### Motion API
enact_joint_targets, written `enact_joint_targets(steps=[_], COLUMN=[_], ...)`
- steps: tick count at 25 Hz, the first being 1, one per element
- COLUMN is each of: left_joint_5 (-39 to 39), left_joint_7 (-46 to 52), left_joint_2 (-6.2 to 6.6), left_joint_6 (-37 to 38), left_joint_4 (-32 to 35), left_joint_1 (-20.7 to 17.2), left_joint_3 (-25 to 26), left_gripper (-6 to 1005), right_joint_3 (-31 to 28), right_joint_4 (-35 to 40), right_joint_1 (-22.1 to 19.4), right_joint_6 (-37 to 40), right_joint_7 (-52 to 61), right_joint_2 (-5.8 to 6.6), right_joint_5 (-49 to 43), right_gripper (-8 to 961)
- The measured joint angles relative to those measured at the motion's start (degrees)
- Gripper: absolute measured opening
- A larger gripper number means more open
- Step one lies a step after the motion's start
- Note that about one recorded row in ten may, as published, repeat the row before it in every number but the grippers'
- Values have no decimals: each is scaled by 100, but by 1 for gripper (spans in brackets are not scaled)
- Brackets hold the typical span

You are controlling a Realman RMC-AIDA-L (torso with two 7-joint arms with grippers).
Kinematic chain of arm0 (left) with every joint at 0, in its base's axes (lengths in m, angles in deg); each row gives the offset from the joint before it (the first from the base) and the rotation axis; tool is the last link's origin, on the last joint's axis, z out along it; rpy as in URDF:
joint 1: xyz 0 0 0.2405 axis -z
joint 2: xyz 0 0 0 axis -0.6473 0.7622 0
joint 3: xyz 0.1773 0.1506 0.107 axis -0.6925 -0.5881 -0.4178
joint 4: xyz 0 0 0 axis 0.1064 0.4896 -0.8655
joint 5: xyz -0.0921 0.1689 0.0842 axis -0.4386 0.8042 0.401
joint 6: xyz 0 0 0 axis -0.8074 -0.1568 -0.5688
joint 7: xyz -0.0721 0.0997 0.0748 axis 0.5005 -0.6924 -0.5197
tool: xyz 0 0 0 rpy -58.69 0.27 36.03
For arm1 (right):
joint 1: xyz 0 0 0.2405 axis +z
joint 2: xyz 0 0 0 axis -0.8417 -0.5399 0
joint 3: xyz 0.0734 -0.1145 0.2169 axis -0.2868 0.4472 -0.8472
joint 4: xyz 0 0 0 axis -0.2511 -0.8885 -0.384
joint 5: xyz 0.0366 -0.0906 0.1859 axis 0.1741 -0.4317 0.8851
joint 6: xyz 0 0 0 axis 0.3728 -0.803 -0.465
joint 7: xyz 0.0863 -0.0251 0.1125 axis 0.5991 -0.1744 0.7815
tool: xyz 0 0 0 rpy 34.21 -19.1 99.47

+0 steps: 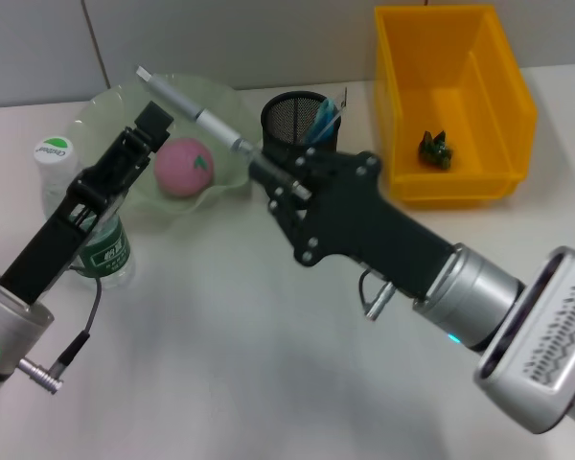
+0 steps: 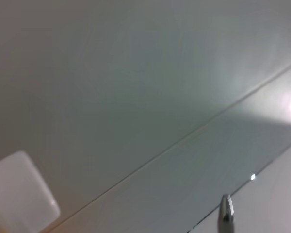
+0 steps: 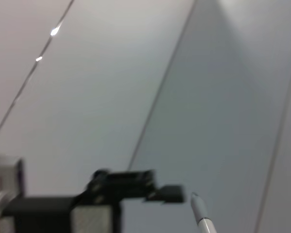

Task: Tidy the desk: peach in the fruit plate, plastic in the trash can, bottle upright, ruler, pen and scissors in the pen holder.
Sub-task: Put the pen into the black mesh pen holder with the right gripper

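The right gripper is closed on the lower end of the pen, which it holds raised above the table, slanting up and away toward the robot's left so that its far tip hangs over the rim of the fruit plate. The gripper sits just in front of the black mesh pen holder, which already has something blue standing in it. The left gripper is lifted near the front of the plate, angled toward the pen; whether its fingers are apart or together cannot be told. The peach lies in the plate, just beside that gripper. The bottle stands upright on the table at the left, partly behind the left arm. To the right of the holder is the yellow trash can, with a small dark green scrap inside.
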Motion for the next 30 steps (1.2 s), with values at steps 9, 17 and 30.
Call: enact_joint_targets(steps=[9, 17, 30], left_joint_5=[33, 35, 1359], left_joint_7=[-1305, -1884, -2644], left_joint_2=[5, 80, 126], left_joint_6=[153, 238, -596], left_joint_4=[791, 2197, 3272], left_joint_1=[-273, -671, -974], left_joint_3=[-885, -2100, -2356], left_gripper=[708, 713, 786], right_joint_3=[-399, -610, -769], right_joint_4=[-82, 192, 3465], right_joint_1=[-332, -718, -590], right_joint_6=[570, 834, 894], right_joint_7=[502, 1733, 7048], right_joint_2=[0, 34, 79], right_joint_5=[7, 56, 36], right_gripper=[130, 132, 135])
